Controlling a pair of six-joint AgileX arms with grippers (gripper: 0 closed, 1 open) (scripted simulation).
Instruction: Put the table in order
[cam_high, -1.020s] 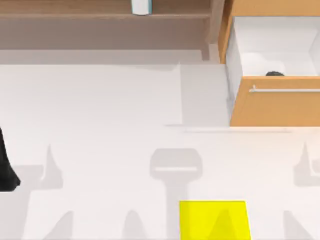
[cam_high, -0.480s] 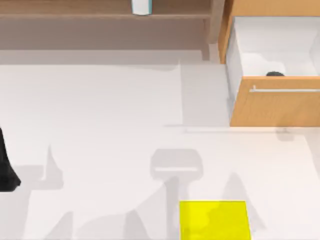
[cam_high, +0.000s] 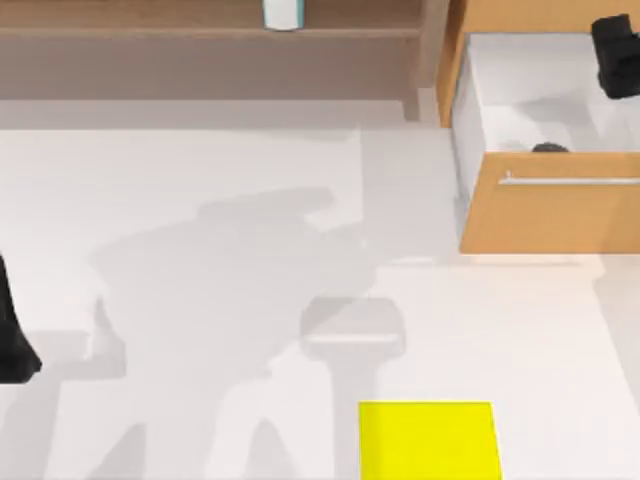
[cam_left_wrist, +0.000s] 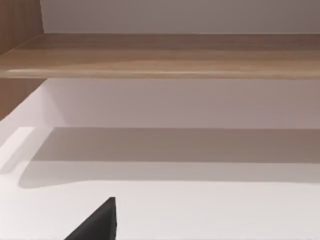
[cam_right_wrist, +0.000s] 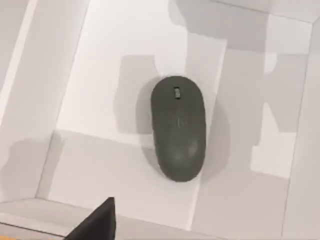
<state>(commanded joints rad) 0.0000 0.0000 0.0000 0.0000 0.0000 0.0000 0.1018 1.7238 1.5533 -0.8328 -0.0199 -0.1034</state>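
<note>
My left arm (cam_high: 12, 335) shows as a dark shape at the left edge of the top view, about two thirds of the way down the frame, low and parked. My right arm's black end effector (cam_high: 618, 42) sits in the upper right corner of the top view, partly cut by the frame edge. A black wedge of finger (cam_right_wrist: 95, 222) pokes in at the lower left of the right wrist view, and a like black fingertip (cam_left_wrist: 95, 222) at the lower left of the left wrist view.
</note>
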